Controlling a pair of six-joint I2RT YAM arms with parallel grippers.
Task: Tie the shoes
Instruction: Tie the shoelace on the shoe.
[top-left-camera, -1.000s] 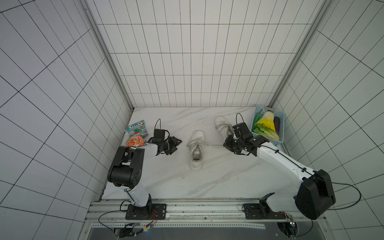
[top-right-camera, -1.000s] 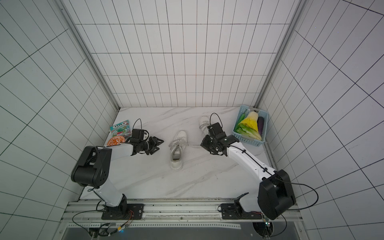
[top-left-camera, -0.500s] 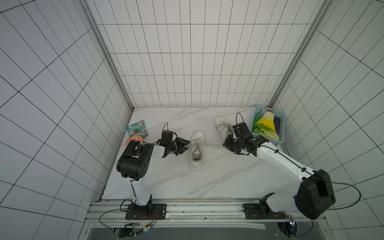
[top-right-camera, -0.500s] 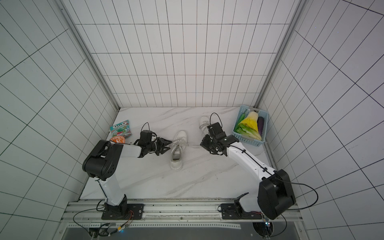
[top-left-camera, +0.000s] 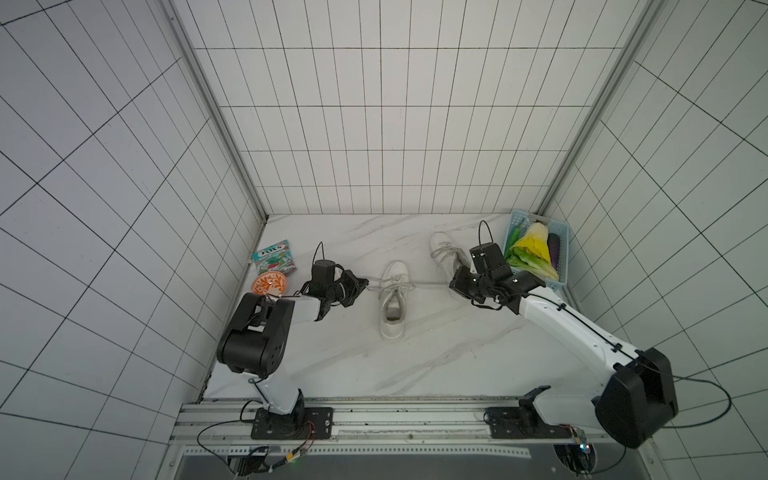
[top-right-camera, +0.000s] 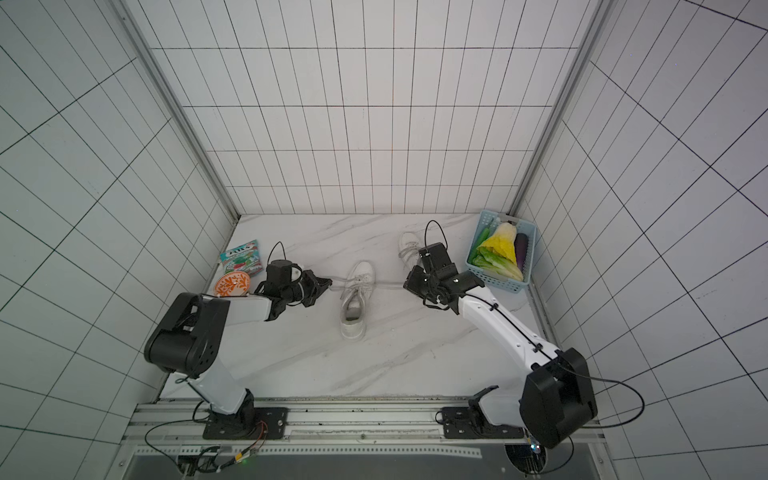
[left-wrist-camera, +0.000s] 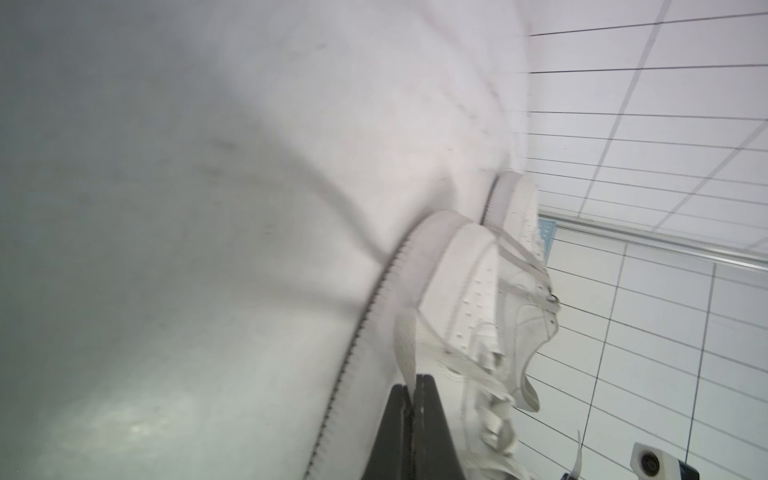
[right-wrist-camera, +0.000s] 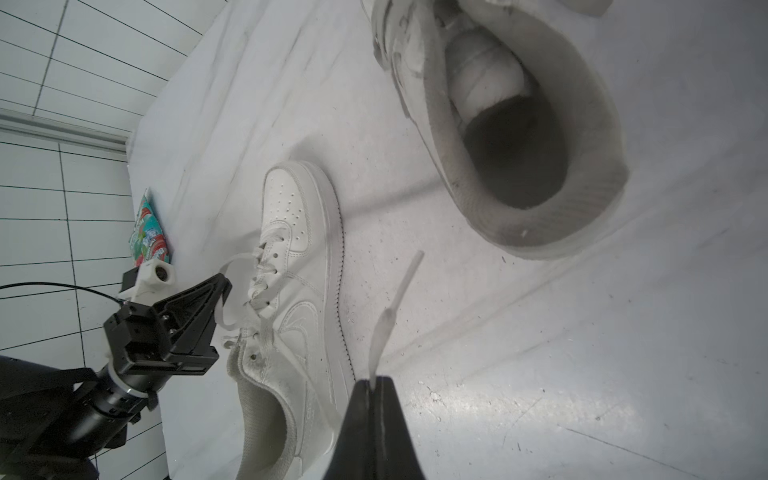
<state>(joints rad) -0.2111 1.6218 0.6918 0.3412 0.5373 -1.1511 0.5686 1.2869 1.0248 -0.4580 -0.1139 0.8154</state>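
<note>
Ctr shoe (top-left-camera: 393, 299) stands mid-counter (top-left-camera: 415, 365), toe toward rear wall. 2nd shoe (top-left-camera: 442, 249) sits further back, by the right wrist. Left fingers (left-wrist-camera: 432, 419) are closed on the left lace (left-wrist-camera: 405, 345). Right fingers (right-wrist-camera: 390, 424) are closed on the right lace (right-wrist-camera: 388, 324), which runs near-straight to the ctr shoe.

Risk: little slack is visible, so more outward pull prob. drags the light shoe or slips the flat lace out of a pinch.

Views: top views give lace span and arm layout, not the pinch. Wrist views confirm each pinch. Right wrist view also shows a free tail beyond the fingers.
</note>
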